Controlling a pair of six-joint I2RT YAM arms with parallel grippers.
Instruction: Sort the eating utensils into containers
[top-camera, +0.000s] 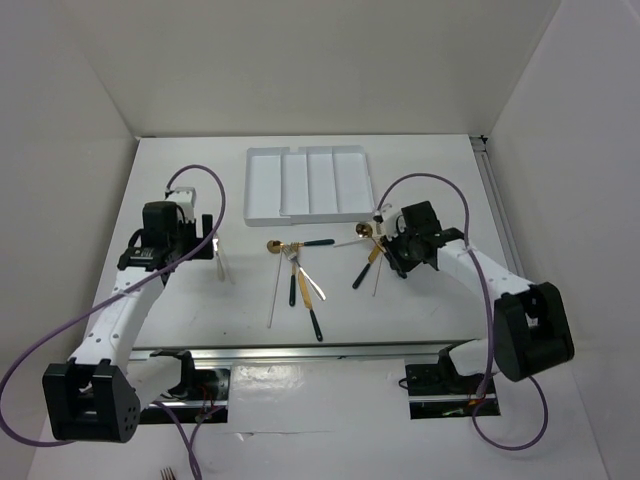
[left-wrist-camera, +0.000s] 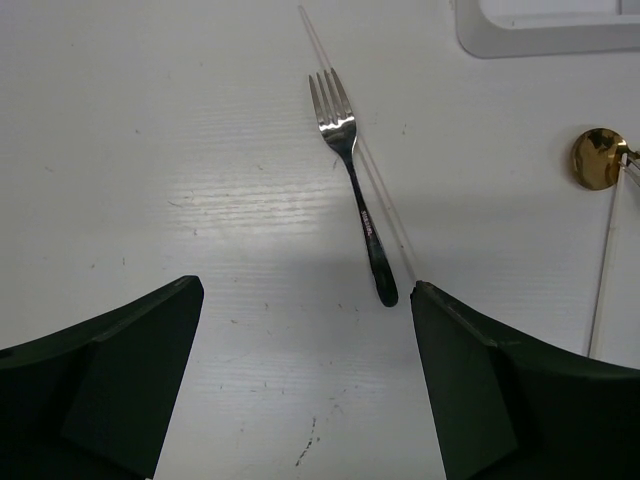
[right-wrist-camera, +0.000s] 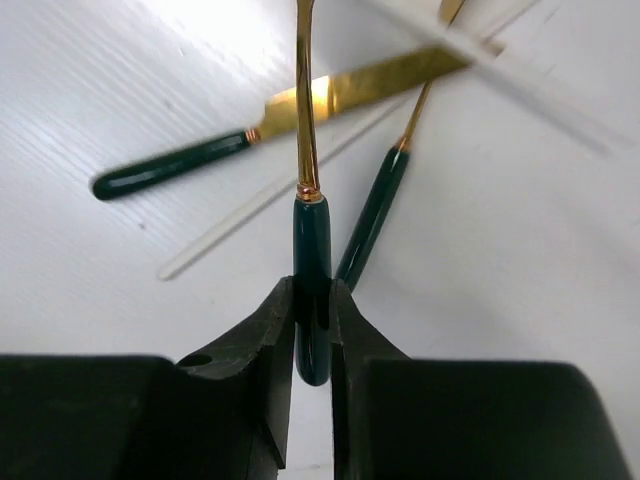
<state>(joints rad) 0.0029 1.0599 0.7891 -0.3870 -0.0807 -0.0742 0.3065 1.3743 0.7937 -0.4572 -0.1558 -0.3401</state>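
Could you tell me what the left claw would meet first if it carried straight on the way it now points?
Probably the silver fork: its handle tip lies ahead, near the right finger of the open left claw, with a pale chopstick alongside. The claw's height above the table is unclear.

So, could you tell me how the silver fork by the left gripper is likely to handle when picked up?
The silver fork looks like solid metal, so probably stiff. Its glossy, narrow handle may slip in a pinch. It lies flat on the table, so it likely won't roll, though the pale chopstick beside it might get dragged.
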